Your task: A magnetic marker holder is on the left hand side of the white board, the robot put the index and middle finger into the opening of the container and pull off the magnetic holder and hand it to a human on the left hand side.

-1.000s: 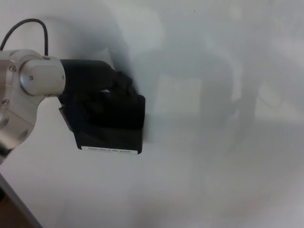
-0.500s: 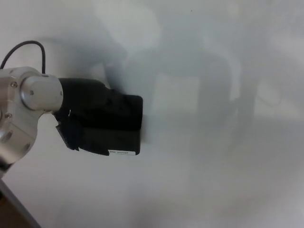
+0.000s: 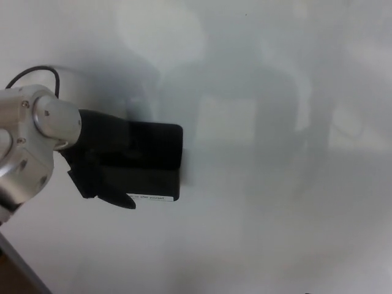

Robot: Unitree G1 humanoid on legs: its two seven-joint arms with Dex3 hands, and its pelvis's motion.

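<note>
The left robot hand (image 3: 101, 165) grips the stiff, light-looking black holder (image 3: 150, 160) at its opening, magnet clinging to the whiteboard (image 3: 275, 92).

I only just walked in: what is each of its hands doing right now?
Left hand: on the black marker holder at the whiteboard; its grip cannot be told.
Right hand: not in view.

A white board (image 3: 275, 214) fills the view, a black magnetic marker holder (image 3: 156, 162) stuck against it.
</note>
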